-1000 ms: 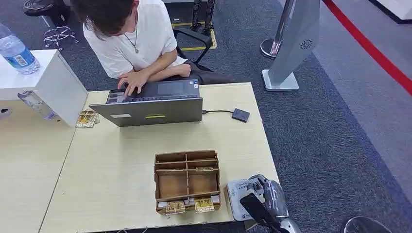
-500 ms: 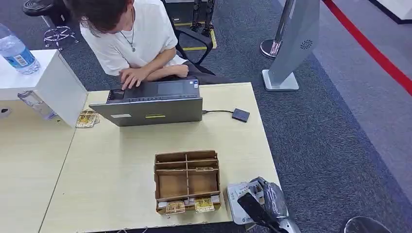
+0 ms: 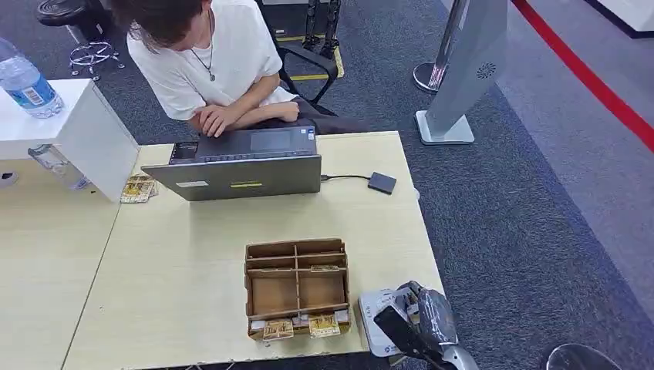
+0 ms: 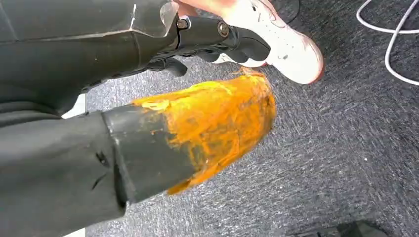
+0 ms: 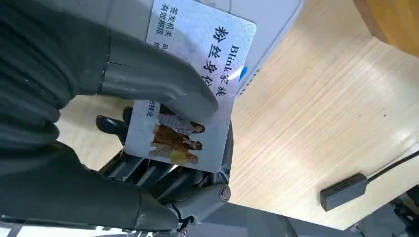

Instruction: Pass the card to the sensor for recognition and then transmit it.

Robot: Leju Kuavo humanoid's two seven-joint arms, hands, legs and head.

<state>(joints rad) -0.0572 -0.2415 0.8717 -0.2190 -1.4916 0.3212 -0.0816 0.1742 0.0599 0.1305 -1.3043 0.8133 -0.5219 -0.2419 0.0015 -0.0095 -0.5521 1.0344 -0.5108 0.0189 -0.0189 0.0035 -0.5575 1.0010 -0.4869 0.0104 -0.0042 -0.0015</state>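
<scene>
My right hand (image 3: pixel 426 320) hangs over the table's near right corner. It pinches a silver printed card (image 5: pixel 197 74) between thumb (image 5: pixel 158 84) and fingers. Under the card lies a flat white device (image 3: pixel 372 310), also seen as a pale slab (image 5: pixel 276 15) in the right wrist view. A small black reader box (image 3: pixel 382 183) sits at the far right of the table, cabled to the laptop (image 3: pixel 239 173); the right wrist view catches this reader (image 5: pixel 344 190) too. My left hand (image 4: pixel 217 34) hangs by my body over the carpet, fingers loose and holding nothing.
A wooden divided box (image 3: pixel 297 281) stands near the front edge, with small cards (image 3: pixel 301 327) in its front slot. A person (image 3: pixel 208 62) sits behind the laptop, one hand at its keyboard. A white block (image 3: pixel 85 131) with a bottle (image 3: pixel 27 81) stands far left.
My right hand with the card has sunk slightly toward the table's near edge. The person's hand has drawn back across the laptop keyboard.
</scene>
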